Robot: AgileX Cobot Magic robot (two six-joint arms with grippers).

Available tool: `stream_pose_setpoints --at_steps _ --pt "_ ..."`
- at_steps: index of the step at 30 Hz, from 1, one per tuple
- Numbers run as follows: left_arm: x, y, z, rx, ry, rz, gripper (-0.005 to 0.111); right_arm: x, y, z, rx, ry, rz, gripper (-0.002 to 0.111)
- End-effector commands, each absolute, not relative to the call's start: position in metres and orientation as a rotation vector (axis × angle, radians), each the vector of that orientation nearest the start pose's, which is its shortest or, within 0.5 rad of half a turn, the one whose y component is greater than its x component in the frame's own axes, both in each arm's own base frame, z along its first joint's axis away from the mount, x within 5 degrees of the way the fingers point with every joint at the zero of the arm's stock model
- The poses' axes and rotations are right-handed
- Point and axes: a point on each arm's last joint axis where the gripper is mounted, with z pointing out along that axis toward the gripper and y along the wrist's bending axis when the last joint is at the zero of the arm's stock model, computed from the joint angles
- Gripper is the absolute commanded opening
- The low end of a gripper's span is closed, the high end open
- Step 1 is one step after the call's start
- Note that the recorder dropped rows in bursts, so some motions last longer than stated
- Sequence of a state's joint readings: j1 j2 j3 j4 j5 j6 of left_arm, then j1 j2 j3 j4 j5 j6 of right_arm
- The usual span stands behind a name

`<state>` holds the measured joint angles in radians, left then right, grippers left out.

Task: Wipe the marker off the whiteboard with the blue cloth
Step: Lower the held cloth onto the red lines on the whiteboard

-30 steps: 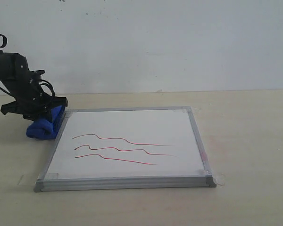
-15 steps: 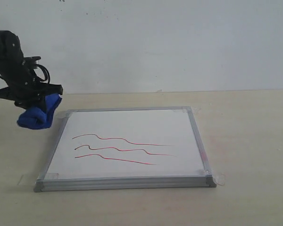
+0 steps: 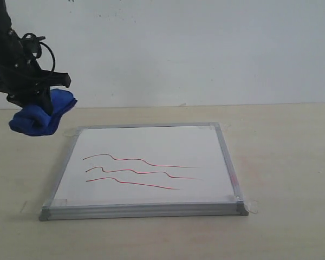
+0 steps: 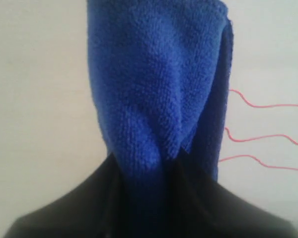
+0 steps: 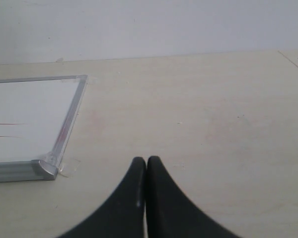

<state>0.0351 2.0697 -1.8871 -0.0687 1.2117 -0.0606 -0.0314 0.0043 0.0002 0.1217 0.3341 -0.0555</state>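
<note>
Exterior view: board (image 3: pixel 151 146) with 3 red lines (image 3: pixel 141 172) on the surface (image 3: pixel 281 162); left claw (image 3: pixel 39 102) clamps the raised cloth (image 3: pixel 35 122); right claw (image 5: pixel 146 166) closed, empty.

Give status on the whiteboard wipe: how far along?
Done: left pincer grips the blue cloth, held clear of the table beside the whiteboard. In hand: getting it over the board. Left: all wiping; the three red marker lines are intact. Right pincer sits shut, empty.

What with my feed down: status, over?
Left gripper shut on blue cloth, aloft beside whiteboard. Right gripper shut, empty. Marker unwiped. Board unobstructed.
</note>
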Motion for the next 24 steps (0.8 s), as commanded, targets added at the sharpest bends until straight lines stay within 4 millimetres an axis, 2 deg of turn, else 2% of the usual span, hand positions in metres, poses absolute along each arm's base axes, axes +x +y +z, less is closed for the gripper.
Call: stream_pose_setpoints --at_steps 1,4,5,7,9,14,17,20,24 --pt "0.429 -0.027 0.269 -0.103 2.893 -0.149 0.004 0.054 0.002 0.184 0.057 1.811 0.050 0.000" --pt "0.422 -0.062 0.255 -0.083 2.866 -0.177 0.004 0.054 0.002 0.184 0.057 1.811 0.050 0.000" --pt "0.420 -0.077 0.245 -0.060 2.837 -0.190 0.004 0.054 0.002 0.184 0.057 1.811 0.050 0.000" --pt "0.419 -0.091 0.227 -0.040 2.784 -0.206 0.004 0.054 0.002 0.184 0.057 1.811 0.050 0.000" --pt "0.422 -0.094 0.212 -0.037 2.724 -0.216 0.004 0.054 0.002 0.184 0.057 1.811 0.050 0.000" --pt "0.435 -0.077 0.163 -0.045 2.783 -0.144 0.004 0.054 0.002 0.184 0.057 1.811 0.050 0.000" --pt "0.444 -0.063 0.151 -0.027 2.740 -0.110 0.004 0.054 0.002 0.184 0.057 1.811 0.050 0.000" --pt "0.447 -0.039 0.137 -0.129 2.773 -0.098 0.004 0.054 0.002 0.184 0.057 1.811 0.050 0.000" --pt "0.445 -0.013 0.130 -0.281 2.824 -0.095 0.004 0.054 0.002 0.184 0.057 1.811 0.050 0.000"
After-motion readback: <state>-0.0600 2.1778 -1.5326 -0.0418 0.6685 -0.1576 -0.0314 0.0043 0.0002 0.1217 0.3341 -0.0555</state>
